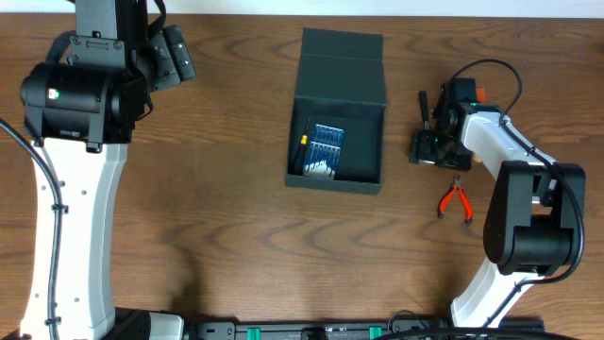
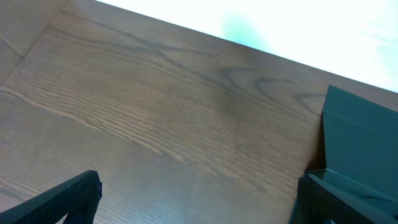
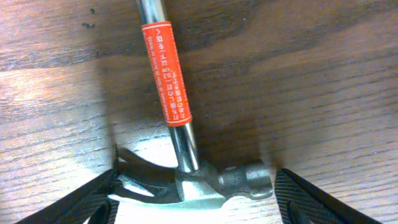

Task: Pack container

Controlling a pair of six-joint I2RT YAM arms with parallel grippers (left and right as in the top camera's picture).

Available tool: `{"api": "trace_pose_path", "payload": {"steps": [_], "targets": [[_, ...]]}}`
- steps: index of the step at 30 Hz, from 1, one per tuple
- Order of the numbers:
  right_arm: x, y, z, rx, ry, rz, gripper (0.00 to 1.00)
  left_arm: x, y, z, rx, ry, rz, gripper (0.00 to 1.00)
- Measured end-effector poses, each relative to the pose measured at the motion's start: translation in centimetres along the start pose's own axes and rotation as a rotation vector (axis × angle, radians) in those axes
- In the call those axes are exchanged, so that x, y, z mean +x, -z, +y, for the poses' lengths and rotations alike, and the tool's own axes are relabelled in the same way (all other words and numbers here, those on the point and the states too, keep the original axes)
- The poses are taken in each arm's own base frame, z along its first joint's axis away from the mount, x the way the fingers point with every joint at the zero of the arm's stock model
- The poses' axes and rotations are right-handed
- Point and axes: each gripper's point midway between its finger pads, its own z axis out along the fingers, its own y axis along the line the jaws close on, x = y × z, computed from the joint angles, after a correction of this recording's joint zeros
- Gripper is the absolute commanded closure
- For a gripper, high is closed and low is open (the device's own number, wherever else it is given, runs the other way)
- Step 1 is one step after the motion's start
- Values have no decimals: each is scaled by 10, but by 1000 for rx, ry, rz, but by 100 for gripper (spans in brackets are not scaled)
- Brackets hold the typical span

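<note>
overhead: the container (image 1: 340, 66) sits open mid-table with a blue case (image 1: 324, 149) inside. our right gripper (image 1: 432, 146) is down at its 3 o'clock, and pliers (image 1: 456, 200) lie at the gripper's 5.

left wrist: our left gripper (image 2: 199, 208) is spread wide over bare table (image 2: 155, 112), holding nothing.

right wrist: the fingers (image 3: 81, 202) are apart, straddling the hammer (image 3: 180, 124) head. we should close squarely on the neck, lest it pivot.

The left arm (image 1: 71, 189) stands tall at the left, its wrist turned toward the far side. The left gripper (image 2: 199, 202) is held high with its fingers spread wide. The right arm (image 1: 519, 208) folds back and reaches inward. The right gripper (image 3: 199, 199) points down, low, its fingers wide apart.
</note>
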Motion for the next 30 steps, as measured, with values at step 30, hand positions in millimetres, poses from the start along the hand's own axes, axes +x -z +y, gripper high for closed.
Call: {"api": "trace_pose_path", "payload": {"steps": [30], "targets": [[-2,0,2,-11,83,-9,19,0,0,0,0,0,0,1]]}}
